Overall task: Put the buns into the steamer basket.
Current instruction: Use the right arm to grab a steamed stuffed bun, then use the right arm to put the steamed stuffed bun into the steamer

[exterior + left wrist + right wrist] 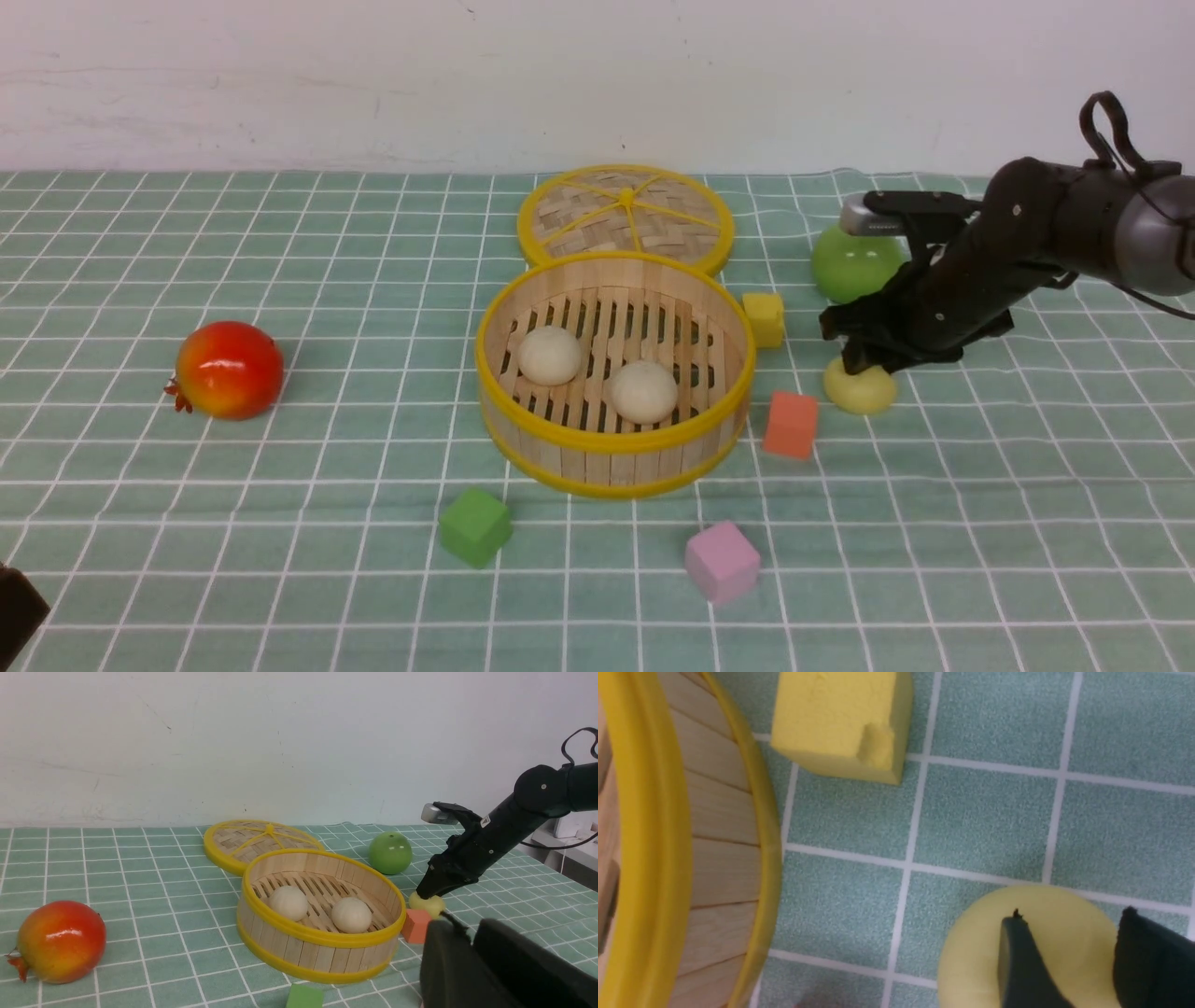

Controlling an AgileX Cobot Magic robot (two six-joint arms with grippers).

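Observation:
The steamer basket (pixel 611 439) stands mid-table with two off-white buns (pixel 550 355) (pixel 644 391) on its slatted floor; they also show in the left wrist view (pixel 288 903) (pixel 351 915). The pale yellow bun (pixel 864 390) rests on the cloth to the basket's right. My right gripper (pixel 859 359) is right above it, jaws open, with one finger over the bun's middle (pixel 971 952) and the other at its edge. My left gripper (pixel 467 926) is raised at the near left, its fingers nearly together and empty.
The woven lid (pixel 625 215) lies behind the basket. A green apple (pixel 854 266) sits just behind the right arm. A yellow cube (pixel 764 318) and an orange cube (pixel 791 424) flank the bun's path. A green cube (pixel 475 525) and a pink cube (pixel 722 562) lie nearer, and a red fruit (pixel 229 370) lies to the basket's left.

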